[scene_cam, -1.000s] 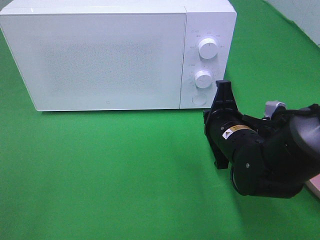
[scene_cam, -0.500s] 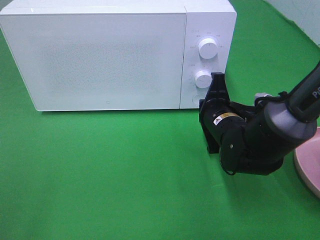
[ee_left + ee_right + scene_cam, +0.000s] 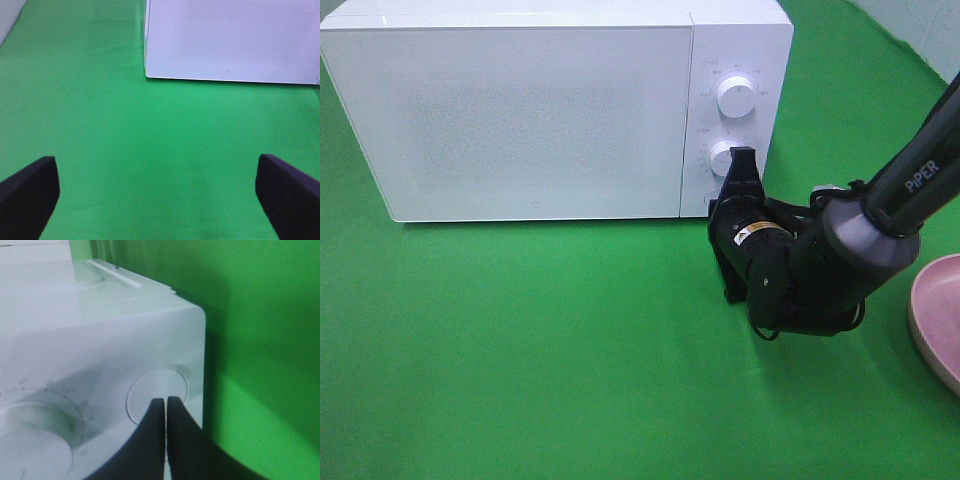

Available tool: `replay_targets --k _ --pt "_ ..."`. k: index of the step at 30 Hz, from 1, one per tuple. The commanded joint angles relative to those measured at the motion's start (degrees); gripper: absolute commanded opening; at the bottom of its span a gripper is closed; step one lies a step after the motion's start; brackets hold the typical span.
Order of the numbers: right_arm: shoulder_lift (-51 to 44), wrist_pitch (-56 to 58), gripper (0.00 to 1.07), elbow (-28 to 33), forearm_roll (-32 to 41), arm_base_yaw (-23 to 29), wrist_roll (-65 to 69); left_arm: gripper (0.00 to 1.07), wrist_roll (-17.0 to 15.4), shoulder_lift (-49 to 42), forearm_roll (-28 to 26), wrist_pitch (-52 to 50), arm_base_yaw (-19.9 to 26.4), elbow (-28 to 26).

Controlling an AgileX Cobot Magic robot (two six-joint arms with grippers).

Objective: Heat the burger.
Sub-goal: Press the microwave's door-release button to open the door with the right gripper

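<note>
- Step: by my read, the door-release press. The right hand, jaws pinched together with nothing between them, is aiming its tips at the round button low on the control panel of the microwave. The tips are sitting at or on the button face; contact is not certain.
- Target: the burger is not showing in any view. The door is standing shut and frosted, so I can't tell whether it is inside. The visible part of the pink plate is lying bare.
- Left hand: hanging wide open, holding nothing, over bare green tabletop and facing a lower corner of the door.
- Next move, as I judge it: pushing straight along the finger axis, square to the panel, then backing off before the door swings.
- Edges: the lower knob is sitting just beside the fingers, so drifting up risks nudging it. The panel's rounded side edge is running close on the other side of the button, so drifting that way risks slipping off the face.
- Room: the tabletop in front of the door is lying open. The left hand is facing that stretch and may be standing in the door's swing. The plate is sitting well apart from the microwave, near the right arm.
</note>
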Motion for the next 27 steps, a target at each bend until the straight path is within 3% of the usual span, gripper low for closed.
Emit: replay_targets --k 1,27 --pt "0.1 0.1 0.00 -0.6 -0.6 -1.1 -0.2 1.00 -0.1 -0.9 0.0 -0.3 0.0 0.0" --pt "1.4 -4.9 0.00 -4.0 0.3 -1.1 -0.2 1.00 -0.1 -0.9 0.0 -0.3 0.0 0.0"
